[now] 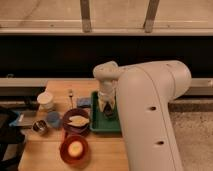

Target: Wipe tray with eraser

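Your white arm fills the right of the view, bent over the wooden table; the green tray sits at the table's right side, half hidden under it; the gripper points down inside the tray, and it is parted only a little, most likely around something, but you cannot tell whether that is the eraser; left lie a dark plate, a red bowl, a white cup.

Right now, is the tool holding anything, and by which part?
Yes, most likely, between its two fingers. The tool is down over the green tray, with something dark at its tip.
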You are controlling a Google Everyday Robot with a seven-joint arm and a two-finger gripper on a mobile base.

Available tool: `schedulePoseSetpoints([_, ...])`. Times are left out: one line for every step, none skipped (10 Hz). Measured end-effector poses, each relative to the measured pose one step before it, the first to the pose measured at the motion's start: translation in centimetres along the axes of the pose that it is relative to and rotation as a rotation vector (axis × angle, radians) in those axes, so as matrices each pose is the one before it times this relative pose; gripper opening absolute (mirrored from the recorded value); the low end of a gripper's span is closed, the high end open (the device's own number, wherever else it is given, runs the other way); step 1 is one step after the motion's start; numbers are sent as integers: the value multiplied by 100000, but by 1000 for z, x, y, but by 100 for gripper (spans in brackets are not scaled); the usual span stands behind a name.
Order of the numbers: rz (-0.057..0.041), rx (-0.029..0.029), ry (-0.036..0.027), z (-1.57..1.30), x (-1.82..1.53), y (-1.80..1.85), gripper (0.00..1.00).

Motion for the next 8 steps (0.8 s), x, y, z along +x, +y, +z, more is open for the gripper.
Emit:
schedulePoseSetpoints([169, 177, 476, 13, 496, 18, 17])
schedulePoseSetpoints([1119, 72, 405, -47, 940, -471, 17])
schedulePoseSetpoints([1804, 91, 58, -53, 940, -979, 17])
schedulePoseSetpoints([1764, 33, -169, -42, 836, -1115, 17])
schedulePoseSetpoints([2241, -17, -674, -79, 709, -1680, 17])
schedulePoseSetpoints([1705, -298, -1253, -160, 323, -1839, 17])
schedulePoseSetpoints([402, -632, -732, -243, -23, -645, 17])
schedulePoseSetpoints([70, -1401, -1035, -254, -181, -496, 17])
